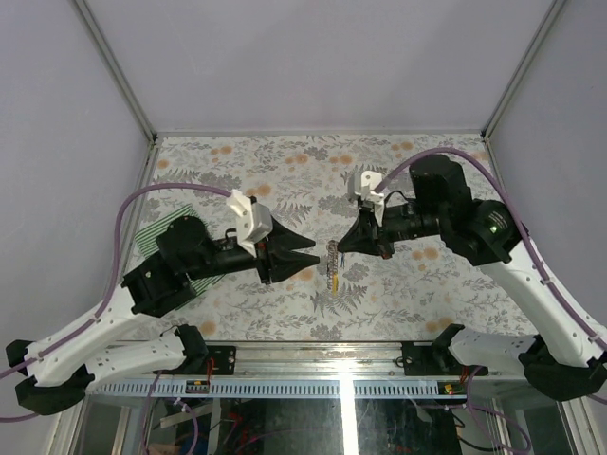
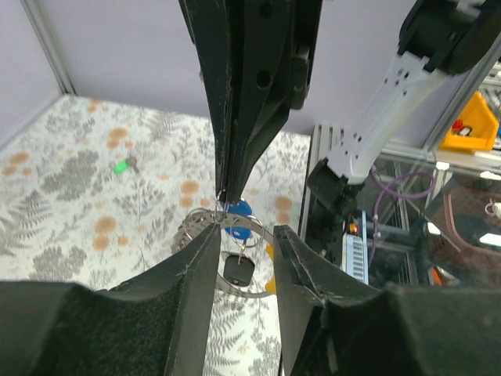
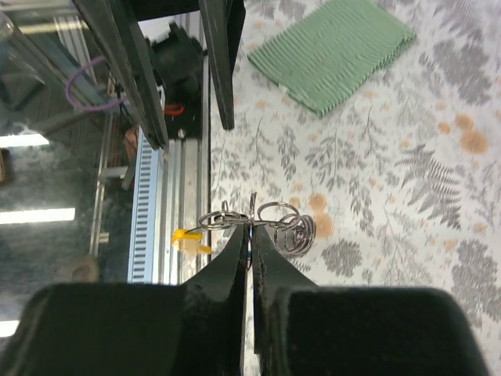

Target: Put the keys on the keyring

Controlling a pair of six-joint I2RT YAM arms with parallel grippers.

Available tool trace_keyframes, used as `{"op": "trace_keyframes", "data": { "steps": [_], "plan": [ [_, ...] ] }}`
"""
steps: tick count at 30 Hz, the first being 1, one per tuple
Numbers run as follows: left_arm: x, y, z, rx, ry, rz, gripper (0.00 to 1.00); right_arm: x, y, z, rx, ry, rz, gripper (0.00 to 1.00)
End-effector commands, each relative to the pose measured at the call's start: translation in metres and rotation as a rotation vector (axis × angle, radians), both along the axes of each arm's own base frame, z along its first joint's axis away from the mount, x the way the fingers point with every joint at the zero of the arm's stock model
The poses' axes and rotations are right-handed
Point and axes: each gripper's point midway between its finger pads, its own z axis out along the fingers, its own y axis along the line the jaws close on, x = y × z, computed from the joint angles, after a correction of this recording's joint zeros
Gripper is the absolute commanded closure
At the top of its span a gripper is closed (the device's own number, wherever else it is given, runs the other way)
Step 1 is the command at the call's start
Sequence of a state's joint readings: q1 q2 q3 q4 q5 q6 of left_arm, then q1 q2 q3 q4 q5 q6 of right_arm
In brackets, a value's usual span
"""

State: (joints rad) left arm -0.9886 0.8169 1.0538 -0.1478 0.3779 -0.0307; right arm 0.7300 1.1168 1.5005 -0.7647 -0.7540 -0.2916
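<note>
Right fingers (image 3: 227,274) pinch keyring (image 3: 296,232); left fingers (image 2: 196,274) parted narrowly; floral tablecloth (image 1: 285,161), lilac walls (image 1: 313,57).

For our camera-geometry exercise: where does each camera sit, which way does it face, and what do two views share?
Top: above and behind, looking down at the table; left arm and right arm show.
Left wrist: looks rightward past the left fingers at the keyring.
Right wrist: looks leftward past the right fingers, shut on the keyring.
Shared: both wrist views show the keyring.
</note>
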Motion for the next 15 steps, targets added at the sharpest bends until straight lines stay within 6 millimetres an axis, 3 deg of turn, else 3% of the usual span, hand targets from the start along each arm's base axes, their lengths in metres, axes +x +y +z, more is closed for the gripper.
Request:
{"op": "trace_keyframes", "data": {
  "steps": [1, 11, 15],
  "plan": [
    [0.001, -0.002, -0.008, 0.052, -0.014, -0.001, 0.66, -0.001, -0.008, -0.012, -0.138, -0.003, -0.017, 1.00],
    [0.009, -0.007, -0.032, 0.103, -0.011, 0.014, 0.67, -0.009, -0.002, -0.042, -0.426, 0.075, -0.046, 1.00],
    [0.006, -0.008, -0.040, 0.112, -0.018, -0.006, 0.68, -0.012, -0.001, -0.044, -0.472, 0.108, -0.057, 1.00]
  ]
}}
